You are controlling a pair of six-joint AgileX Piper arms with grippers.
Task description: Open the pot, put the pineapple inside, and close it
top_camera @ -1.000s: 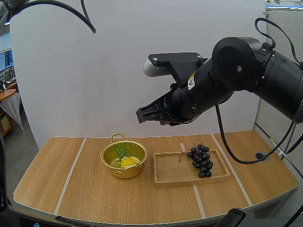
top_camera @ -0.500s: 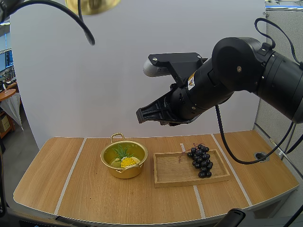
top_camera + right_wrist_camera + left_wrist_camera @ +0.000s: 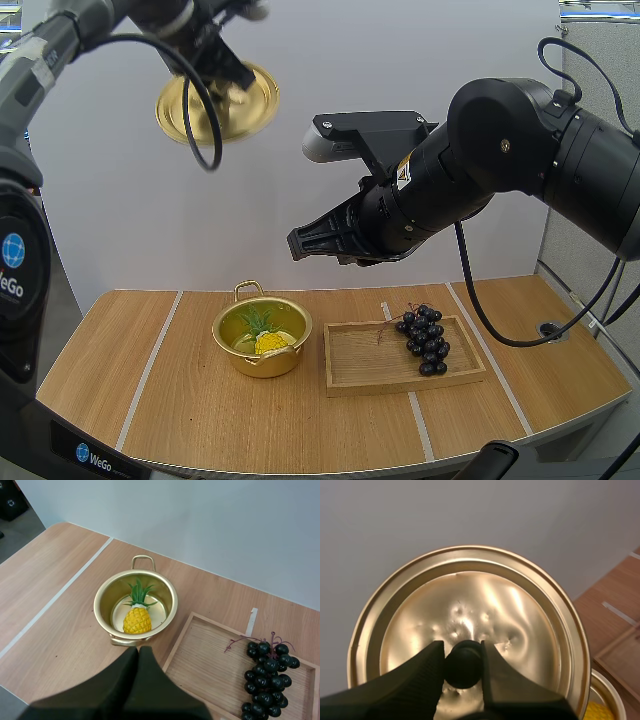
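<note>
A gold pot (image 3: 262, 338) stands open on the table, with a yellow pineapple (image 3: 268, 341) with green leaves inside it; the right wrist view looks down on the pot (image 3: 135, 609) and the pineapple (image 3: 137, 617). High over the table's left part, my left gripper (image 3: 232, 72) is shut on the black knob (image 3: 464, 663) of the gold lid (image 3: 217, 103), which hangs tilted. The lid (image 3: 470, 625) is close up in the left wrist view, pinched at the knob by my left gripper (image 3: 463, 662). My right gripper (image 3: 300, 245) hovers above the pot, fingers together as one wedge (image 3: 136, 655).
A wooden tray (image 3: 370, 360) lies right of the pot, with a bunch of dark grapes (image 3: 425, 337) at its right end. The same tray (image 3: 220, 672) and grapes (image 3: 265, 680) lie beside the pot in the right wrist view. White tape lines cross the table.
My left arm has brought the lid down into the high view from above, toward the pot's side. The right arm has not moved.
</note>
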